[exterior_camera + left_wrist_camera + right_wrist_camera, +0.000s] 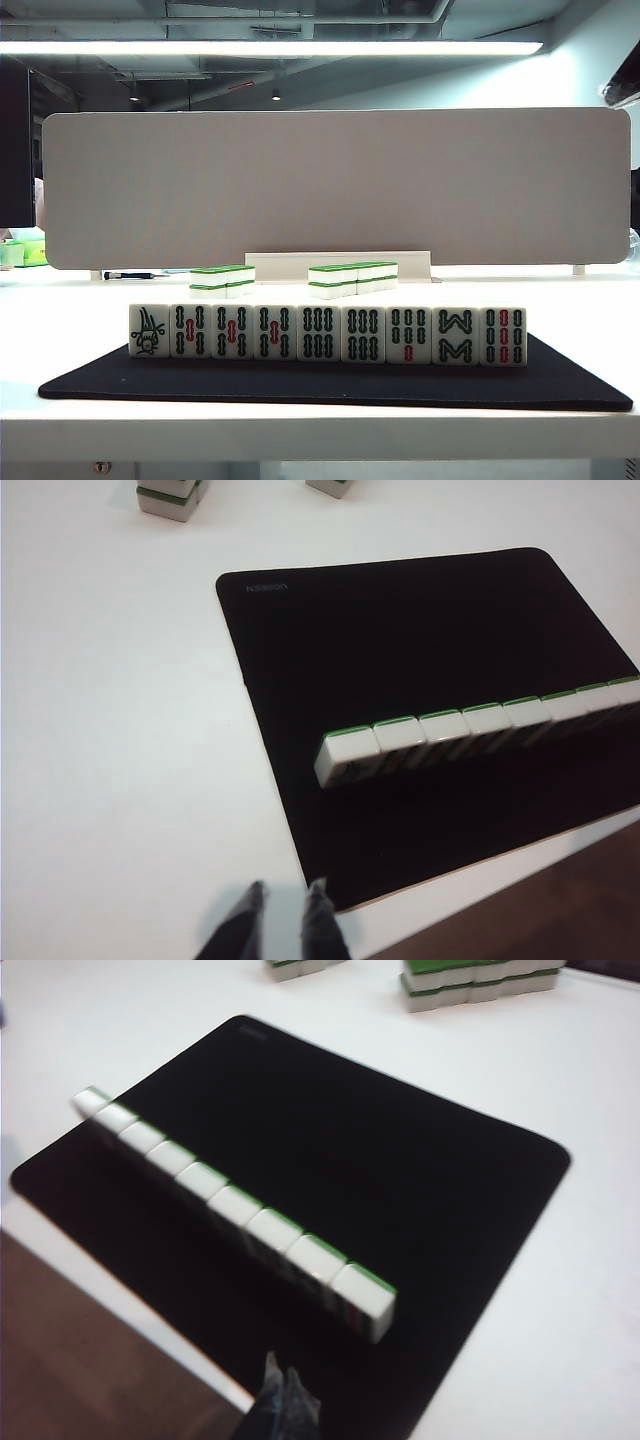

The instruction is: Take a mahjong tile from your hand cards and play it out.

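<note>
Left hand (285, 895), tips slightly parted and empty, hovers near white bird-faced mahjong tile (148, 331) ending the upright bamboo-patterned hand cards (345, 334). Right hand (283, 1380) clenched, empty. Pinch end tile only.

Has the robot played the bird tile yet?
Not yet. The bird tile stands at the left end of the hand cards on the black mat. The left gripper hangs near that end, nearly closed and empty; the right gripper looks shut, by the other end. Grabbing and playing it remain.
</note>
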`<state>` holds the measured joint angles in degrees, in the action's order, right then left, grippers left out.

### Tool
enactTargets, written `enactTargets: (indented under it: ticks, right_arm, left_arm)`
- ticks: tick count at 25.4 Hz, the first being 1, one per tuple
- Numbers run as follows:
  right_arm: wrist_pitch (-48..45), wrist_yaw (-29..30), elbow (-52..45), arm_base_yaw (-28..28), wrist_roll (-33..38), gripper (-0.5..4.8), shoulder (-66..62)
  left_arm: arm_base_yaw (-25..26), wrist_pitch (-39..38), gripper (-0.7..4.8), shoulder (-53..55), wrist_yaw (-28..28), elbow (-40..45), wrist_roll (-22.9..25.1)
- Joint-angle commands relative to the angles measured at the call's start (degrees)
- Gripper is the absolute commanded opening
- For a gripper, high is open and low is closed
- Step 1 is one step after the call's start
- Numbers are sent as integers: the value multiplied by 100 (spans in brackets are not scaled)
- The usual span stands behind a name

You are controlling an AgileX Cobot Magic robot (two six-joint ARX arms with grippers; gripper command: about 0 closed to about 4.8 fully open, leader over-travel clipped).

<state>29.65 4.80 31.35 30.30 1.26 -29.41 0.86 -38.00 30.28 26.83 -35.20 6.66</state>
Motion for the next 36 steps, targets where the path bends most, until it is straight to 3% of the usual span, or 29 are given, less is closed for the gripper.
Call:
enactTargets:
  ticks: [1,8,13,16,18,22,31,36]
  right_arm:
    - [85,28,31,247,28,-1,4]
    - [199,28,31,474,28,0,7]
    - [195,26,28,472,26,0,9]
    - [157,26,28,470,26,0,15]
    - [160,26,28,470,26,0,15]
    - [160,26,28,470,26,0,15]
    - [133,22,26,468,24,0,15]
    - [136,22,26,468,24,-1,15]
  left_arm:
    - [-13,24,53,-4,313,-42,44]
    - [-140,-122,53,142,804,-44,129]
    - [-811,-146,54,750,240,-205,155]
    - [-1397,-199,54,1537,-374,-632,286]
    - [-1517,-225,55,1827,-433,-817,420]
    - [-1582,-402,55,2487,-608,-1322,586]
    - [-1582,-1436,55,4054,-1731,-2916,1596]
    - [-1582,-1606,54,4782,-2142,-3622,2098]
